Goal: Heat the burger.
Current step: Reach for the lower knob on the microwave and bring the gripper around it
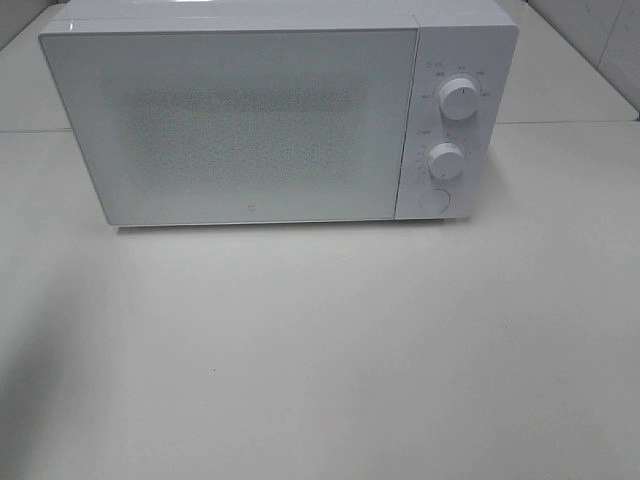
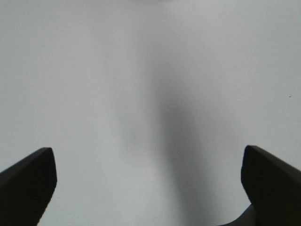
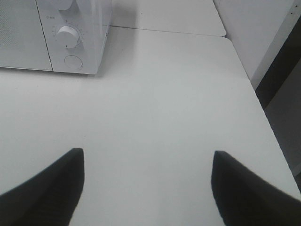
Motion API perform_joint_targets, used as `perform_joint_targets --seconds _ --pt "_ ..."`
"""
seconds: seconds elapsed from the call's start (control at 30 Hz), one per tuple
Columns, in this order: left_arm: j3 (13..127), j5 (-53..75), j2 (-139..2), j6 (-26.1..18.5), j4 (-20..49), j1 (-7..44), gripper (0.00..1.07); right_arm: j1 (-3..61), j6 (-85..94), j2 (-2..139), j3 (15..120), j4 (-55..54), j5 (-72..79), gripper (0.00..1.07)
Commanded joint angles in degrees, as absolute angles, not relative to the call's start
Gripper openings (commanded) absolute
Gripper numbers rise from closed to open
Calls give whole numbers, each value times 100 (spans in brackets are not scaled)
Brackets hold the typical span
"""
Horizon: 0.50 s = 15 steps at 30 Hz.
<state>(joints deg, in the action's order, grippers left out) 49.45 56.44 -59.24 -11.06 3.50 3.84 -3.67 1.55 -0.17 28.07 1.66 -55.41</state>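
- White worktop (image 1: 320, 350) is seen filling all three views, with pale wall tiles (image 1: 600, 40) glimpsed at the far right corner in the high view.
- A white microwave (image 1: 250, 120) is pictured at the back of the worktop, its frosted door (image 1: 240, 170) shut; nothing can be made out through the panel.
- The left jaws are shown spread wide over bare surface with nothing between them. Only a soft grey shadow (image 2: 174, 132) is caught in that wrist view, and no appliance at all.
- The right jaws are likewise held apart and empty, well short of the microwave. The control corner and the worktop's right-hand edge are taken in by that wrist view.
- Neither arm is caught by the high camera, so the jaws are known from the wrist views only; the whole door and both dials are given only from above.
- An upper knob (image 1: 459, 98) and a lower knob (image 1: 446, 160) are stacked on the control panel, with a round button (image 1: 433, 200) beneath them.
- The burger is not seen anywhere. Whether it sits behind the shut door or lies out of frame cannot be told.
- The step in hand is judged to lie at the microwave. If the burger is already inside, a turn of the knobs by the nearer right jaws is called for. If it is not, the door must be opened first, likely by way of the button, and the burger found.
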Motion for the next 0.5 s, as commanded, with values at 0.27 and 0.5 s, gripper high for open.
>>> perform_joint_targets --seconds 0.27,0.5 --pt "3850 5672 -4194 -1238 871 -132 101 -384 178 -178 2802 178 -5512 74" --pt "3375 5672 -3237 -1238 905 -132 101 -384 178 -178 2802 178 -5512 74"
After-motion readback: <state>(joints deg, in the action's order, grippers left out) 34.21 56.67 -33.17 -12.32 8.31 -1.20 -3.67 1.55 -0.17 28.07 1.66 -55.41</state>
